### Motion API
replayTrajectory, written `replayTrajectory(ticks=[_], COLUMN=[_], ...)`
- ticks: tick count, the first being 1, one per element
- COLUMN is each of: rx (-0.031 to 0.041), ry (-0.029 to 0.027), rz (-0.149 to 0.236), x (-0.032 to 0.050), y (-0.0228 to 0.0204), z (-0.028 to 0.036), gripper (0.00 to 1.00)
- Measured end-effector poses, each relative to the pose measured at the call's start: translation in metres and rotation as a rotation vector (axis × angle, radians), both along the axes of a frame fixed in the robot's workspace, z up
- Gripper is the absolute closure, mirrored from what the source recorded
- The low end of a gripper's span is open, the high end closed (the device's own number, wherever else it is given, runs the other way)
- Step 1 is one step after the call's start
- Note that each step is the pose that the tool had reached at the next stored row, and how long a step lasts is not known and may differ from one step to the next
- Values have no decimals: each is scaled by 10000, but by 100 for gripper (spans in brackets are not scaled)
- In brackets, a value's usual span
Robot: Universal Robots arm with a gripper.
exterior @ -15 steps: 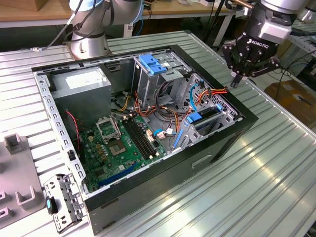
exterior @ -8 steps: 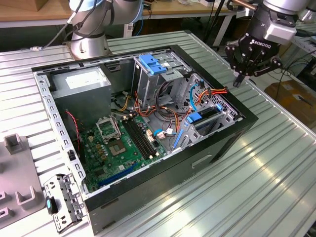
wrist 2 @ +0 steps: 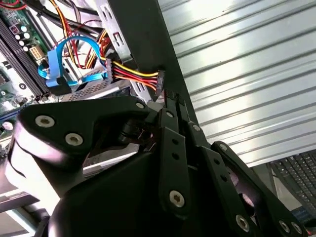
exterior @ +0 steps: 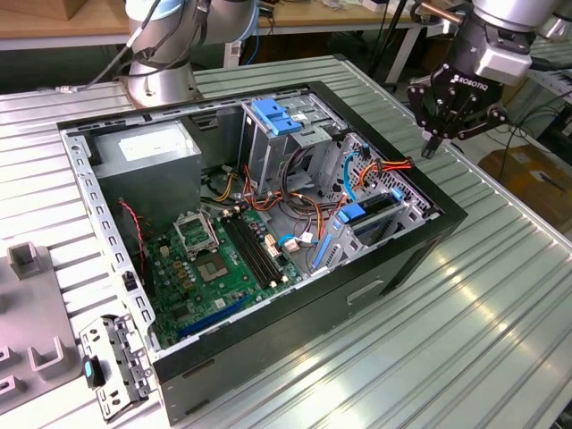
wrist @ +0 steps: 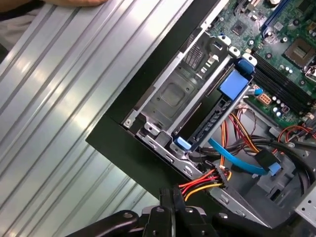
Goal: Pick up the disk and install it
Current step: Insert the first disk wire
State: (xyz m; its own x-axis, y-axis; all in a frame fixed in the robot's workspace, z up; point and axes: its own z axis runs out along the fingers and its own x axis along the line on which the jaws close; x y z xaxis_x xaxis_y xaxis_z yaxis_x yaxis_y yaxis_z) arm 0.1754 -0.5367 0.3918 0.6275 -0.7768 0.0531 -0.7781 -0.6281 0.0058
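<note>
Claw is pinched shut on nothing, hanging just above the case wall. Right under it a wire bundle and a blue cable crowd the disk, which sits on edge in the corner bay (looks seated to me). My guess is it's stiff, hefty and shock-shy, so grip the side rails.

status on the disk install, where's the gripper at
Gripper shut, empty, above the case corner. Disk apparently seated in the bay, blue rails showing. Power plug close by the fingertips.
</note>
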Motion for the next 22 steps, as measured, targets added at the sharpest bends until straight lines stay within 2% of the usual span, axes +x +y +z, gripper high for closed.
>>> replayTrajectory(ticks=[1,2,3,4,5,7,9,11,13,16,22], rx=[1,3,0,1,4,8,18,49,64,72,72], ry=[0,0,0,-1,-1,-1,-1,-4,-6,-7,-5], rz=[225,531,819,951,1082,1624,1964,2165,2211,2263,3028], x=[0,0,-1,-1,-1,-2,-3,-20,-51,-54,-54], y=[9,14,14,14,14,14,14,14,14,15,15], z=[-7,-15,-28,-39,-49,-79,-99,-120,-138,-173,-203], gripper=[83,83,76,76,69,69,69,69,69,69,69])
